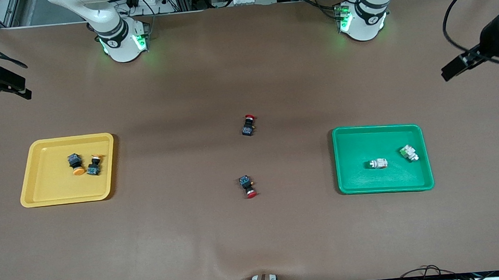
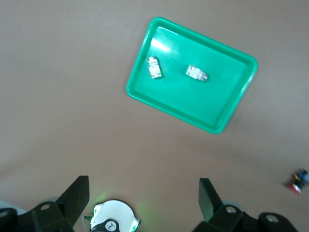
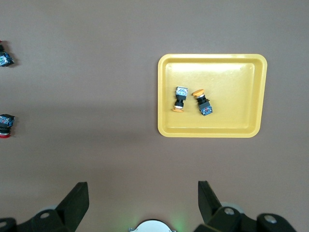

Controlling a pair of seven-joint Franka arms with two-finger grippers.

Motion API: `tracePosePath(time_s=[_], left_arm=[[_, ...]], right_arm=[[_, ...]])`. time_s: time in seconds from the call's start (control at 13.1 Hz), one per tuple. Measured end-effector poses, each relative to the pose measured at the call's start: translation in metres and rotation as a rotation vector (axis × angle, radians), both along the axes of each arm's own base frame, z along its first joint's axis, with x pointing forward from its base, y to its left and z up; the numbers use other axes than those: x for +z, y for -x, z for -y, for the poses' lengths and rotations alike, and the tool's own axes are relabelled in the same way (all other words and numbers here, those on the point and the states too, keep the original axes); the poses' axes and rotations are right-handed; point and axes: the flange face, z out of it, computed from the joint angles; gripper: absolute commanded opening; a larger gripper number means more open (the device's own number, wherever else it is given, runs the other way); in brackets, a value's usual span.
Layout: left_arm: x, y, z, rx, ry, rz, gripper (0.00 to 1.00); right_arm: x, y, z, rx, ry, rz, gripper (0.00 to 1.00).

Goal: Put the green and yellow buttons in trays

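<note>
The yellow tray [image 1: 34,174] holds two yellow buttons [image 1: 76,164] close together; the green tray [image 1: 344,159] holds two green buttons [image 1: 378,163] slightly apart. Two red-capped switches [image 1: 248,125] lie mid-desk [image 1: 257,237], between the trays. Left gripper [image 2: 144,195] and right gripper [image 3: 143,199], both wide open and empty, are high over the desk ends.

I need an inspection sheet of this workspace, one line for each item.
Surface: brown table, slight wrinkle at the camera edge.
Job's things: two yellow buttons in the yellow tray; two green buttons in the green tray.
Clutter: two red buttons mid-table, one farther from the camera, one nearer.
Grippers: left pincer open, raised at the left arm's end; right pincer open, raised at the right arm's end; the left moves, the right waits.
Cables: black cable by the left pincer.
Surroundings: metal framing, wiring along the bases.
</note>
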Motion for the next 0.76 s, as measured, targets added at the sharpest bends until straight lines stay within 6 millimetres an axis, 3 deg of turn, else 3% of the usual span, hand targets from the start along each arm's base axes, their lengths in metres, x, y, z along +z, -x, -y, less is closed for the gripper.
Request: tracePosePath(time_s=[0.3, 0.61, 0.76], left_arm=[[0.000, 0.018, -0.017, -0.107, 0.054, -0.019, 1.00], [-0.039, 0.018, -0.019, -0.191, 0.061, -0.018, 1.00], [-0.049, 0.019, -0.018, -0.239, 0.065, -0.024, 1.00]], right_arm=[[-0.001, 0.000, 0.003, -0.006, -0.002, -0.002, 1.00], [-0.001, 0.000, 0.003, -0.007, -0.005, -0.003, 1.00], [-0.001, 0.000, 0.004, -0.009, -0.005, -0.004, 1.00]])
